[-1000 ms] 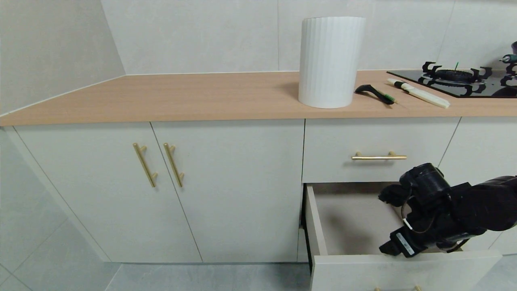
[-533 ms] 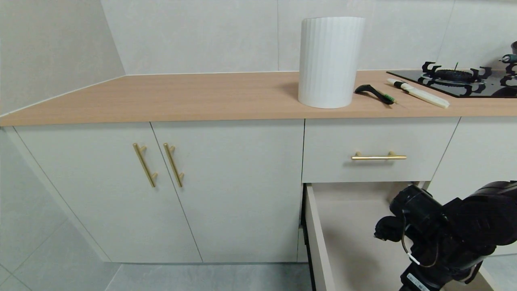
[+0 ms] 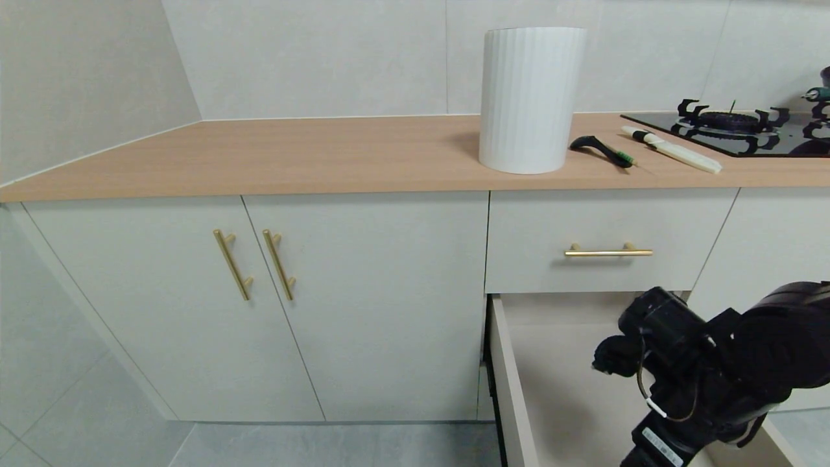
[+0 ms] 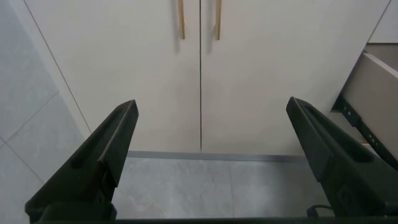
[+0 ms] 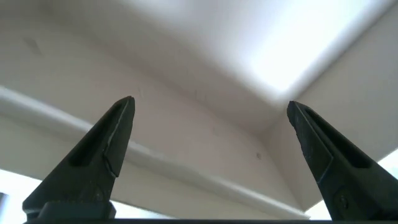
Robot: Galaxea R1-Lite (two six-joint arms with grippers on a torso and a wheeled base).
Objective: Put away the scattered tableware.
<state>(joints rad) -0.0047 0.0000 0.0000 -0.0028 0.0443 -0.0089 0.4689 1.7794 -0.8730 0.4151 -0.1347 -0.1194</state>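
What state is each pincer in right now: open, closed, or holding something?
Left pincer: open, empty, facing the cupboard doors.
Right pincer: open, empty, at the open drawer.

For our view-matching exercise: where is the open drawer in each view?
Head view: drawer low on the right, under the shut drawer.
Left wrist view: its side, beside the cupboard doors.
Right wrist view: its inner corner, ahead of the right claw.
Shared landmark: gold door handles, head and left wrist.
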